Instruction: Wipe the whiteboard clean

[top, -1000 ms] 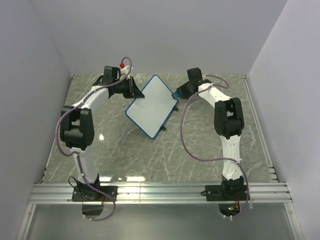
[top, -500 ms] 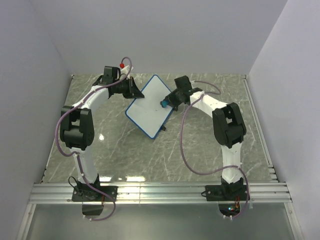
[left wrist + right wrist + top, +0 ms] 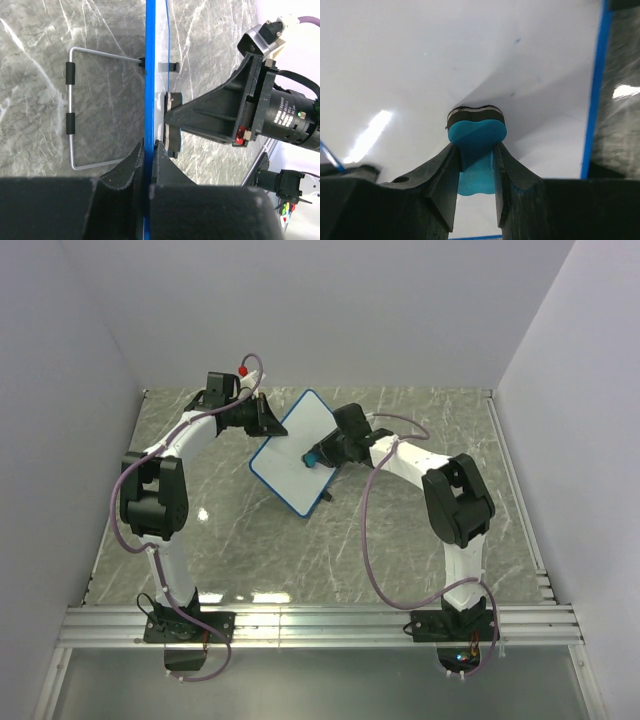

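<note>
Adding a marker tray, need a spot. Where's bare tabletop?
Free: marble between the arms, nearer than the whiteboard; far right corner beyond the right arm. Crowded: far centre, left fingers and right fingers at the whiteboard.

Blue-framed whiteboard (image 3: 285,465) stands propped diagonally, face nearly clean.

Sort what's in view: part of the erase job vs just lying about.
Job:
whiteboard
blue eraser, against the board's face
right gripper, shut on the blue eraser
left gripper, shut on the whiteboard's blue edge

Not the job:
marble table
grey walls
</note>
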Motion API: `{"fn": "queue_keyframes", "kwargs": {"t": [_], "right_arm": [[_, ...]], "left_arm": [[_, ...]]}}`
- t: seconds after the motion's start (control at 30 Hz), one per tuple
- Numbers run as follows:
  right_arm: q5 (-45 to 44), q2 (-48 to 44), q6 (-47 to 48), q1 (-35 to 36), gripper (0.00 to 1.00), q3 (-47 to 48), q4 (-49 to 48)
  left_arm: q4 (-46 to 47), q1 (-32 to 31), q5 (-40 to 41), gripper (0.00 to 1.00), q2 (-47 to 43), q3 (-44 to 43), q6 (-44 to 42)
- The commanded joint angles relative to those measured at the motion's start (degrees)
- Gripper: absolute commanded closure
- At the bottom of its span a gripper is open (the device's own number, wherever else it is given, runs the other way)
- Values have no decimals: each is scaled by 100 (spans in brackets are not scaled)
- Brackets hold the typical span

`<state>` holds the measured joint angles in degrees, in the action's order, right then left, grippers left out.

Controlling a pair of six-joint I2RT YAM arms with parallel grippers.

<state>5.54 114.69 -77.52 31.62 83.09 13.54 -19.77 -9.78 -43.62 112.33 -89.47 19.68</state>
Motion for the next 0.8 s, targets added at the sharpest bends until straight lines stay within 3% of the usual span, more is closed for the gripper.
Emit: {"fn": "queue_keyframes", "kwargs": {"t": [0.0, 0.4, 0.77], "right_arm": [[957, 369, -343, 749, 100, 207, -748], [1248, 484, -440, 1215, 100, 454, -853], [897, 264, -239, 856, 100, -284, -599]], "left_arm": [[-449, -244, 195, 100, 113, 176, -254], [-379, -244, 187, 100, 105, 272, -237], [-510, -243, 213, 100, 69, 255, -360]]}}
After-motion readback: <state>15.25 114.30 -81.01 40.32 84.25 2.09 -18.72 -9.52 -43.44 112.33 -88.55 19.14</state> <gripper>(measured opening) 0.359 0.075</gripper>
